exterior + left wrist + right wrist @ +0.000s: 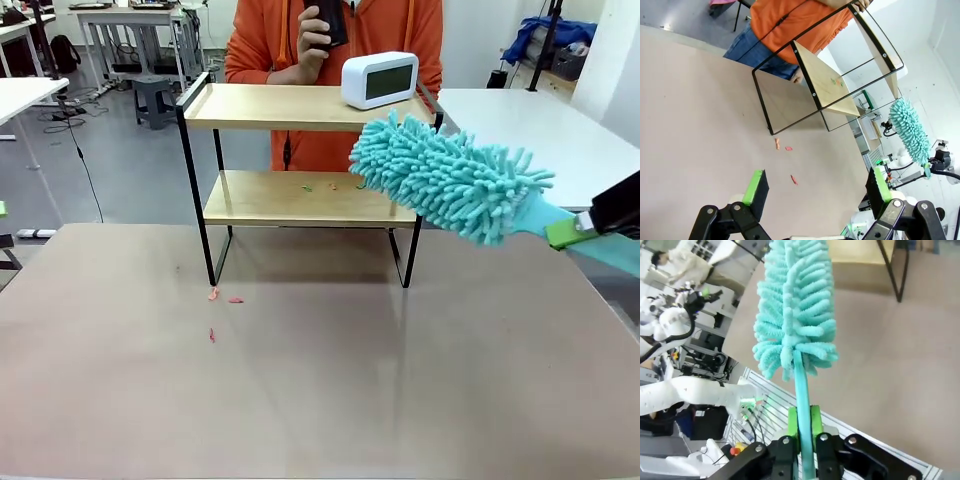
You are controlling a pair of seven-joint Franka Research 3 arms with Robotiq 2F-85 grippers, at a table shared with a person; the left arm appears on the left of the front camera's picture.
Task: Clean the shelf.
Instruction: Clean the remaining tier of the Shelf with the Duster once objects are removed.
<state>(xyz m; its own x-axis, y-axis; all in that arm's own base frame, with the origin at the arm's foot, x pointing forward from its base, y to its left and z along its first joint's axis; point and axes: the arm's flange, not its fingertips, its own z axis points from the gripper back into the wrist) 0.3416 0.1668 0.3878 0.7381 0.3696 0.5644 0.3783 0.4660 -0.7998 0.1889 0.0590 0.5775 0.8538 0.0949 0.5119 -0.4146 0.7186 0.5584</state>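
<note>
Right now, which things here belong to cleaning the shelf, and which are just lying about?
For the job: the shelf; the teal duster, held in the fingers of the right gripper; small scraps on the lower board.
Lying about: the white clock on the top board; pink scraps on the table; the open left gripper.

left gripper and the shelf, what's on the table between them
Three small pink scraps lie on the table between the left gripper and the shelf, seen in the left wrist view.
</note>
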